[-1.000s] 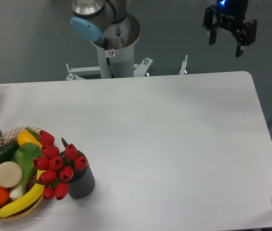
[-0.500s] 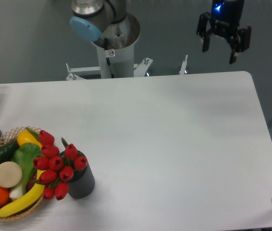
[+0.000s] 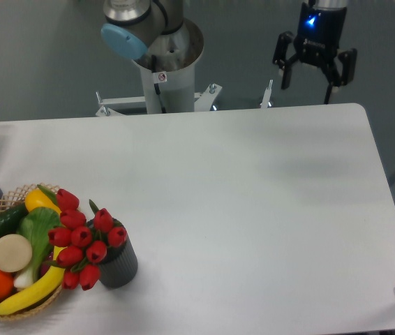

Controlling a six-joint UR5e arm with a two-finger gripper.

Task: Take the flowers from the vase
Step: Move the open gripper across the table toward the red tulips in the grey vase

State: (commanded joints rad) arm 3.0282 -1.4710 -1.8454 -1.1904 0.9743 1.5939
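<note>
Black two-finger pincer (image 3: 306, 74) was shifted leftward along the white bench's (image 3: 253, 209) far edge over the last second, jaws spread wide, nothing held. Red tulip buds (image 3: 86, 241) were left untouched in the dark grey ribbed vase (image 3: 121, 265), near-left, well apart; approach barely begun.

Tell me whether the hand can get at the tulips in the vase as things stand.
Probably yes. The hand hangs open over the table's far right edge, and bare table lies between it and the tulips, which stick out of the vase uncovered beside the basket.
</note>
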